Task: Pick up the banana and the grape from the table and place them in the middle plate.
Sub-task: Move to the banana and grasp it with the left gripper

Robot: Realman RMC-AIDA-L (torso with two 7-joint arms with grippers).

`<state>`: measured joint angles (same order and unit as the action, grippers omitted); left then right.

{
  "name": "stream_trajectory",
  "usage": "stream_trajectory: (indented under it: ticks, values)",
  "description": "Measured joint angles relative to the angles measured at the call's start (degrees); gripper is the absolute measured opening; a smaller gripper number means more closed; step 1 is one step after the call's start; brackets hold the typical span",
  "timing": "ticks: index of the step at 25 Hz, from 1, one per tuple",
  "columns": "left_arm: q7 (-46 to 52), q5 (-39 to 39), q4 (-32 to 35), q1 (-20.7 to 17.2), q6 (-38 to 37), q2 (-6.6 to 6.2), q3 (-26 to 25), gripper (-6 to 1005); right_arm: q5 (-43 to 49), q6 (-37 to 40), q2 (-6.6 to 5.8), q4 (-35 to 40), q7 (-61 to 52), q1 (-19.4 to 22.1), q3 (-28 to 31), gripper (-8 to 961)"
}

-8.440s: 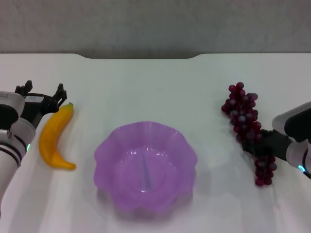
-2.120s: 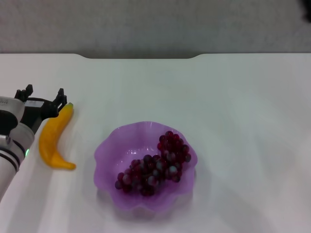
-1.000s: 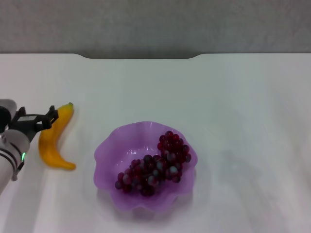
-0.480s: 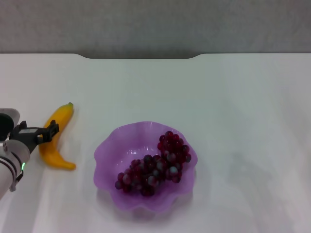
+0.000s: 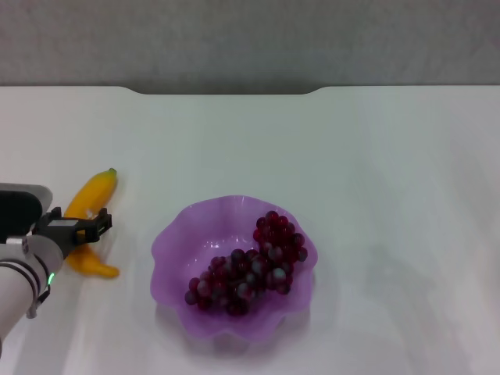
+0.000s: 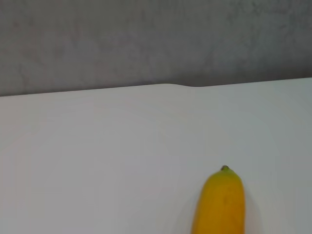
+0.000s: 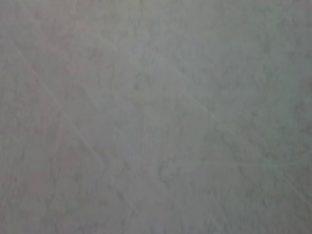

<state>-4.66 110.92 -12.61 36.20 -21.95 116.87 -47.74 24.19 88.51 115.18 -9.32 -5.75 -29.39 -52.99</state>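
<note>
The yellow banana (image 5: 92,195) lies on the white table (image 5: 375,156), left of the purple scalloped plate (image 5: 167,244). The bunch of dark red grapes (image 5: 248,267) lies inside the plate. My left gripper (image 5: 80,223) is open and sits low over the banana's middle, with one black finger on each side of it. The banana's two ends stick out beyond the gripper. The left wrist view shows the banana's tip (image 6: 220,202) close up on the table. My right gripper is out of view; its wrist view shows only a grey wall.
The table's far edge has a raised notch (image 5: 226,91) against a grey wall. Bare white tabletop stretches to the right of the plate and behind it.
The grapes went from the table's right side into the plate and the right arm left the view. The left gripper moved from the banana's far tip toward me, over its middle.
</note>
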Motion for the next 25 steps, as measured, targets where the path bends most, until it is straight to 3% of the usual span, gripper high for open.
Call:
stream_trajectory:
  ticks: [12, 25]
  values:
    - [0.0, 0.0, -0.2, 0.1, 0.3, 0.04, 0.6, 845, 0.0, 0.0, 0.04, 0.0, 0.0, -0.2, 0.0, 3]
    - [0.0, 0.0, -0.8, 0.2, 0.7, -0.25, 2.3, 503, 0.0, -0.3, -0.05, 0.0, -0.1, -0.2, 0.0, 4]
